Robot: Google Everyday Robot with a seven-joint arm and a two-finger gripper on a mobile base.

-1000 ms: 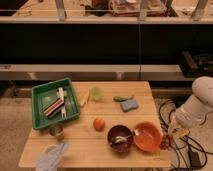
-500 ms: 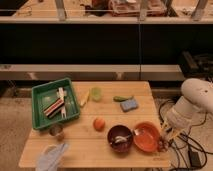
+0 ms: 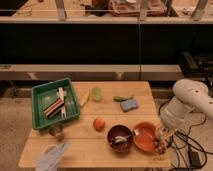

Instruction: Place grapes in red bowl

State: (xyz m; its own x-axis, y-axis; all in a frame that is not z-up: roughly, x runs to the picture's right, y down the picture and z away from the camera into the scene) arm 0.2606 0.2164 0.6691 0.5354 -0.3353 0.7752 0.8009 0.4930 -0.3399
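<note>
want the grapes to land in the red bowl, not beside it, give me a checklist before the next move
1. red bowl upright, mouth open to the top: ok
2. hand shut, low by that bowl's right side: ok
3. grapes held in the hand: ok
4. hand above the bowl's inside: not ok, it sits off the rim
5. maroon bowl close on the left, apart from the hand: ok

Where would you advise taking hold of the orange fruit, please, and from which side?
Probably across its widest middle, coming straight down from above. The orange fruit is round and smooth and stands free on the table, but the maroon bowl is close beside it, so a side approach is tighter. The gripper is shut at the table's right edge, beside the red bowl.
</note>
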